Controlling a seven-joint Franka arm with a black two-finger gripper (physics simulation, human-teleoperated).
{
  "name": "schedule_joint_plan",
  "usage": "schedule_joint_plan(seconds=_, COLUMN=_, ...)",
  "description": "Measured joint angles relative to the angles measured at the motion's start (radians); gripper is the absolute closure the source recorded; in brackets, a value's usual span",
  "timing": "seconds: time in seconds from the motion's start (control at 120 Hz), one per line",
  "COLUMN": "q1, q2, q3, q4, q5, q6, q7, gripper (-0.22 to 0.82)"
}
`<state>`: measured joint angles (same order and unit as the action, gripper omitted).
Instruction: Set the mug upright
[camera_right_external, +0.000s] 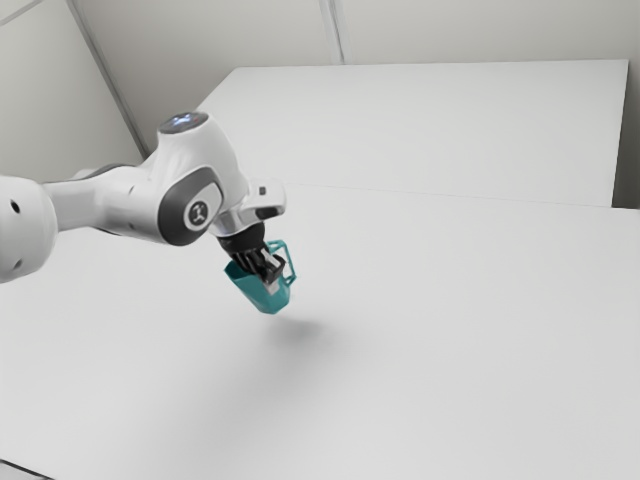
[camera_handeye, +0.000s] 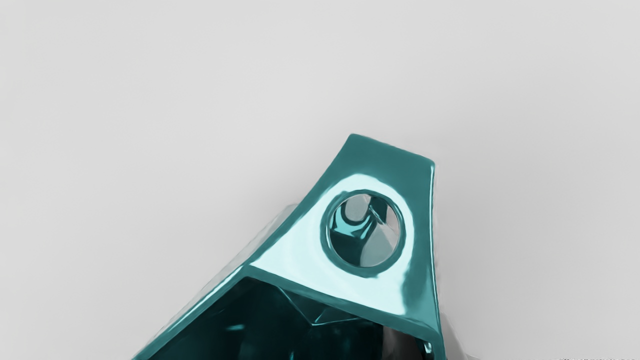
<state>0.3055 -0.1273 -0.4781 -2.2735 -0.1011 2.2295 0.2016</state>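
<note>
My gripper (camera_right_external: 268, 268) is shut on the teal mug (camera_right_external: 262, 293), which hangs tilted above the table, its narrower end pointing down and its handle (camera_right_external: 291, 262) on the exterior view's right side. A shadow lies on the table below, apart from the mug. The wrist view looks onto the mug's dark open inside and the broad teal handle part (camera_handeye: 345, 290) with a round hole. There my gripper (camera_handeye: 431, 346) has one grey finger inside the mug and another just outside its wall. Most of the mug's lower body is hidden there.
The white table (camera_right_external: 430, 320) spreads under and around the mug. Behind it stands another white surface (camera_right_external: 430, 130), with pale walls beyond. A dark-edged grey object (camera_right_external: 22, 473) lies at the exterior view's lower left corner.
</note>
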Motion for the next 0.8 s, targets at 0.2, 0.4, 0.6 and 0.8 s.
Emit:
schedule_joint_plan(seconds=0.2, q1=0.038, q2=0.035, q3=-0.002, q4=-0.016, q5=0.126, q6=0.025, q7=-0.103, gripper=0.78)
schedule_joint_plan(seconds=0.4, q1=0.093, q2=0.094, q3=0.0, q4=-0.009, q5=0.209, q6=0.072, q7=-0.168, gripper=0.78)
schedule_joint_plan(seconds=0.6, q1=0.106, q2=0.142, q3=0.006, q4=-0.004, q5=0.254, q6=0.125, q7=-0.209, gripper=0.78)
schedule_joint_plan(seconds=0.8, q1=0.104, q2=0.167, q3=0.008, q4=-0.002, q5=0.286, q6=0.14, q7=-0.238, gripper=0.78)
